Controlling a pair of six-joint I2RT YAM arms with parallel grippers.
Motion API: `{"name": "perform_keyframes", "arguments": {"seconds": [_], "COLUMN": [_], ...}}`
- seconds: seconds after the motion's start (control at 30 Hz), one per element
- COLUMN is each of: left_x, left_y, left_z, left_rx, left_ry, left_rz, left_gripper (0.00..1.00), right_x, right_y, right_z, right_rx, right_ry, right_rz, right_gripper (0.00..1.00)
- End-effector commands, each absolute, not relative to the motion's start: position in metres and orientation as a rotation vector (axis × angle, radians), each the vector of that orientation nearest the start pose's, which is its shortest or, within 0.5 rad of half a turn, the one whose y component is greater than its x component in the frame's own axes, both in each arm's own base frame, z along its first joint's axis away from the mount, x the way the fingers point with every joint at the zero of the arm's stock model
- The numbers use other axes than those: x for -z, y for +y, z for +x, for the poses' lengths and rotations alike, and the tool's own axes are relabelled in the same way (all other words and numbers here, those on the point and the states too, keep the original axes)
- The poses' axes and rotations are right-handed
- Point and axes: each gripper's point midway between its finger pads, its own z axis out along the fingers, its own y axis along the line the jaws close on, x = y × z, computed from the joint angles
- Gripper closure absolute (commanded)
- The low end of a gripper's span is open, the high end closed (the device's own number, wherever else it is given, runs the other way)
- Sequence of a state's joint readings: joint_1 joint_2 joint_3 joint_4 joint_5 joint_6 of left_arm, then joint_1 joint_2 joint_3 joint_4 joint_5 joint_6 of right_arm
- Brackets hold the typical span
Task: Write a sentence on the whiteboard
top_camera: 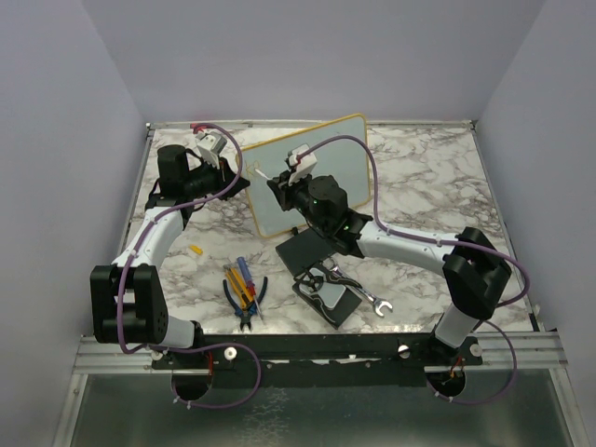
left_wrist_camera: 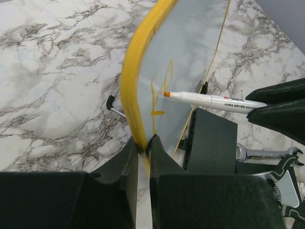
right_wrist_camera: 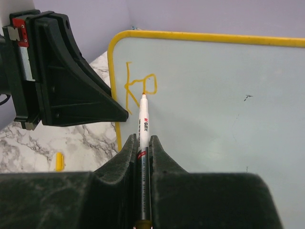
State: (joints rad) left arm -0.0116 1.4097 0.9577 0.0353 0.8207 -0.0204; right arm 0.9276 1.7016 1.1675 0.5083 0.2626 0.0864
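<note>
The whiteboard [top_camera: 335, 172] stands tilted up at the back of the marble table. My left gripper [left_wrist_camera: 144, 143] is shut on its yellow frame [left_wrist_camera: 131, 81] at the left edge; from the top this gripper [top_camera: 244, 182] meets the board's left side. My right gripper [right_wrist_camera: 142, 140] is shut on a white marker [right_wrist_camera: 143, 119], whose orange tip touches the board [right_wrist_camera: 214, 105]. Of the sentence, only a "K" and a second small letter [right_wrist_camera: 138, 86] show in yellow-orange near the top left corner. In the left wrist view the marker [left_wrist_camera: 209, 100] lies across the same strokes [left_wrist_camera: 159, 93].
A flat black pad [top_camera: 303, 251] lies in front of the board. Pliers and screwdrivers [top_camera: 244, 293] sit near the front, a wrench [top_camera: 368, 298] and a grey-black tool [top_camera: 331, 300] to their right. A small yellow cap [top_camera: 196, 250] lies on the left.
</note>
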Motion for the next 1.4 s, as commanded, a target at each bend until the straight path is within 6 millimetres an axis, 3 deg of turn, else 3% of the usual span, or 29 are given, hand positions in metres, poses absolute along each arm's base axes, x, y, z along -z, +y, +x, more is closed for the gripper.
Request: {"name": "perform_keyframes", "arguments": {"seconds": [0.0,0.57,0.8,1.07,1.37], "left_x": [-0.184,-0.184,-0.183,-0.183,-0.183], "left_y": [-0.139,-0.139,-0.139,-0.138,-0.138], "left_z": [0.372,0.372,0.372,0.373,0.372], "left_rx": [0.837,0.835,0.832,0.829,0.83], "left_ry": [1.936,1.938,1.94,1.942,1.942], "left_rz": [0.548,0.548,0.545,0.543,0.543], "left_gripper": [1.0,1.0,1.0,1.0,1.0], "right_x": [-0.225,-0.222,-0.232,-0.263,-0.274], "right_y": [0.399,0.376,0.375,0.38,0.381], "right_z": [0.357,0.363,0.364,0.339,0.35], "right_rx": [-0.55,-0.453,-0.45,-0.591,-0.552], "right_ry": [1.624,1.641,1.618,1.51,1.493], "right_rz": [-0.469,-0.387,-0.382,-0.456,-0.427], "right_gripper": [0.99,0.99,0.99,0.99,0.99]}}
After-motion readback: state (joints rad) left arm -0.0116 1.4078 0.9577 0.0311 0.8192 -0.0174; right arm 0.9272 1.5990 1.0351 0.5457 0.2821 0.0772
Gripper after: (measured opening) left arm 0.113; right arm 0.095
